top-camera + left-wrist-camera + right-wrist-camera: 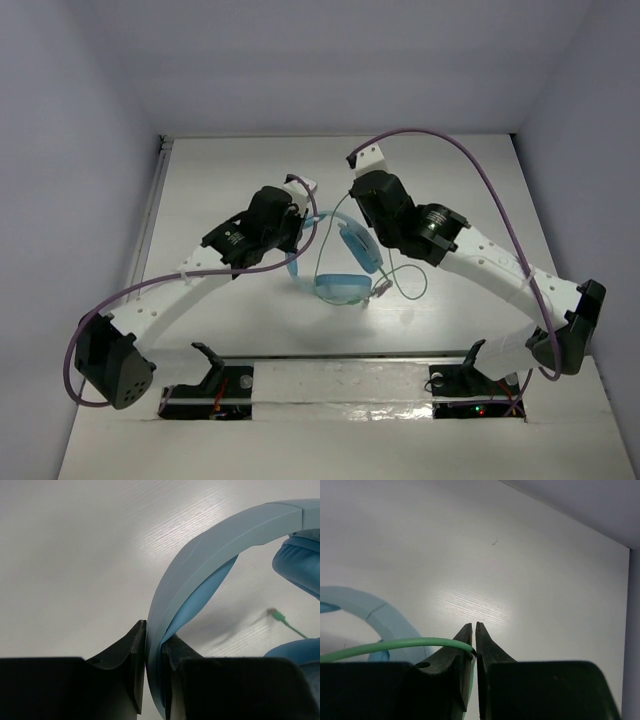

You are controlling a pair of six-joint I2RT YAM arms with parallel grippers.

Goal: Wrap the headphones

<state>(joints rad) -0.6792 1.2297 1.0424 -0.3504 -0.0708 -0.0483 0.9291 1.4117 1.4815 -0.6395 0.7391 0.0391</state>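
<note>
The light blue headphones (345, 270) sit at the table's middle, with both earcups between the two arms. My left gripper (154, 630) is shut on the thin headband (200, 560), which arcs up and right to an earcup (300, 565). My right gripper (474, 630) is shut on the pale-green cable (395, 645), which curves off to the left past the band (375, 612). In the top view the left gripper (298, 205) and the right gripper (357, 180) stand close together beyond the earcups. The cable (415, 290) loops right of the earcups, and its plug (274, 613) lies on the table.
Thick purple robot cables (470, 160) arc above both arms. The white table (230, 170) is bounded by grey walls at the back and sides. The arm bases (210, 375) stand at the near edge.
</note>
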